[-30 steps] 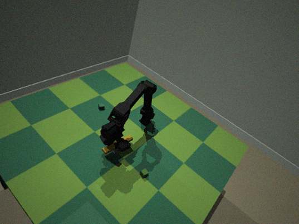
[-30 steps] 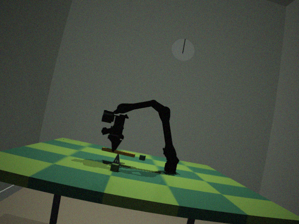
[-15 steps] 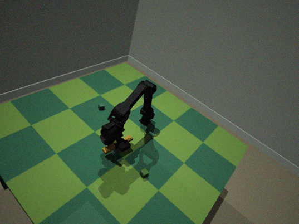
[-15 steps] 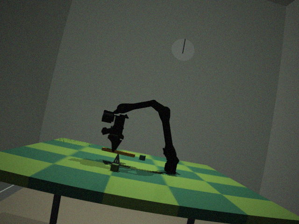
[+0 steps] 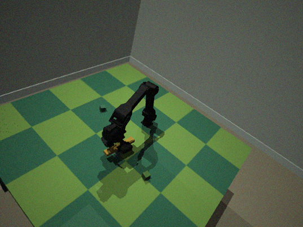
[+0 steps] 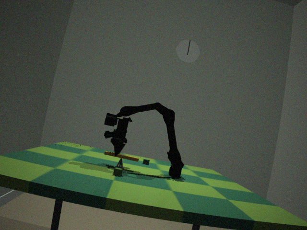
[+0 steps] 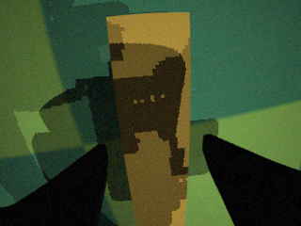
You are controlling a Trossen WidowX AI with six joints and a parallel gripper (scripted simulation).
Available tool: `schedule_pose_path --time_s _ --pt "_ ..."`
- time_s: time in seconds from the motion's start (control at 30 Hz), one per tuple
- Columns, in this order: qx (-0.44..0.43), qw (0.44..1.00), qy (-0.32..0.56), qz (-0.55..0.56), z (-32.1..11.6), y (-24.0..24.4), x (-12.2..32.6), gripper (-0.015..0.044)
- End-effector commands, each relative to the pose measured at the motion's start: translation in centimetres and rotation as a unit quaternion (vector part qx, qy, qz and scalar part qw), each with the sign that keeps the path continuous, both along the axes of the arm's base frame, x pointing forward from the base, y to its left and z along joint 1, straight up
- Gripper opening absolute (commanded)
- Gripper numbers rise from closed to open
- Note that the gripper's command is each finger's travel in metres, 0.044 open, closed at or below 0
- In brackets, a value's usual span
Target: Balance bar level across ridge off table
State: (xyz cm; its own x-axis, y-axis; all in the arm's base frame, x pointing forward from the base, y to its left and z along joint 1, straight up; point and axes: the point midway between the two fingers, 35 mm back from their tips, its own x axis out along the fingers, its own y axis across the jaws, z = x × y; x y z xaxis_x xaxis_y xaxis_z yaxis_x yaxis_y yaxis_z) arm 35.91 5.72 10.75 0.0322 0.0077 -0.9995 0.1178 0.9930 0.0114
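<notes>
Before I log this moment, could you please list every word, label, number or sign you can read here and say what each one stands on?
None: no readable text appears in any view.
The round wall clock has a blank face with one dark hand and no numerals.
The orange bar, the ridge stand, the two small cubes, the checkered table and the black tool carry no markings.

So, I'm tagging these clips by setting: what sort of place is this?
Probably a bare indoor test room. A green checkered table stands in a corner of plain grey walls, carrying only the black arm, an orange bar on a small ridge, and two little cubes. A round wall clock hangs above.
</notes>
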Motion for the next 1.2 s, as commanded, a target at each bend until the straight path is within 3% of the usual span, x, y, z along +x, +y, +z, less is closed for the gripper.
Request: schedule_pose_path --time_s 0.0,0.1,0.23,0.53,1.17 --pt "0.000 1.000 0.000 0.000 0.0 0.0 0.0 0.0369" --pt "0.000 1.000 0.000 0.000 0.0 0.0 0.0 0.0440" --pt "0.000 1.000 -0.001 0.000 0.7 0.0 0.1 0.0440" --pt "0.001 1.000 -0.009 0.000 9.8 -0.1 -0.3 0.0440" --pt "0.001 1.000 -0.009 0.000 10.0 -0.1 -0.3 0.0440"
